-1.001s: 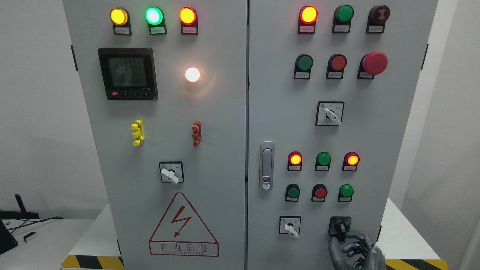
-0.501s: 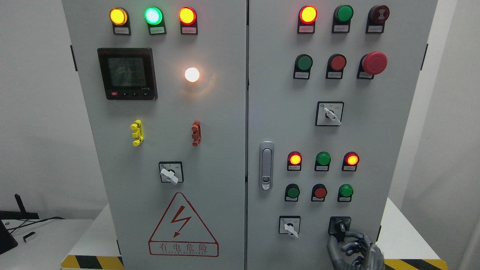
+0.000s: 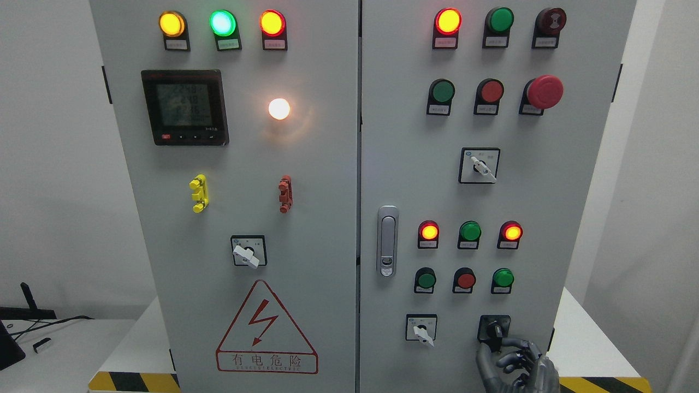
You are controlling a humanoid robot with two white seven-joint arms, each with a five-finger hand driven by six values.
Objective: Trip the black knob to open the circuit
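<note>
Right hand (image 3: 516, 365) is down at the bottom right corner of the frame, fingers (image 3: 513, 343) curled up against the black knob (image 3: 495, 329) at the lower right of the right cabinet door (image 3: 404, 164). Looks like the top finger is hooked on the knob's lower edge, but I can't tell if it's a real grip. Just left of it sits a white-handled rotary switch (image 3: 421, 330). Above those, a row of three pushbuttons (image 3: 464, 280), then three indicator lamps (image 3: 469, 232), two glowing red. Door latch (image 3: 387, 240) is further left.
</note>
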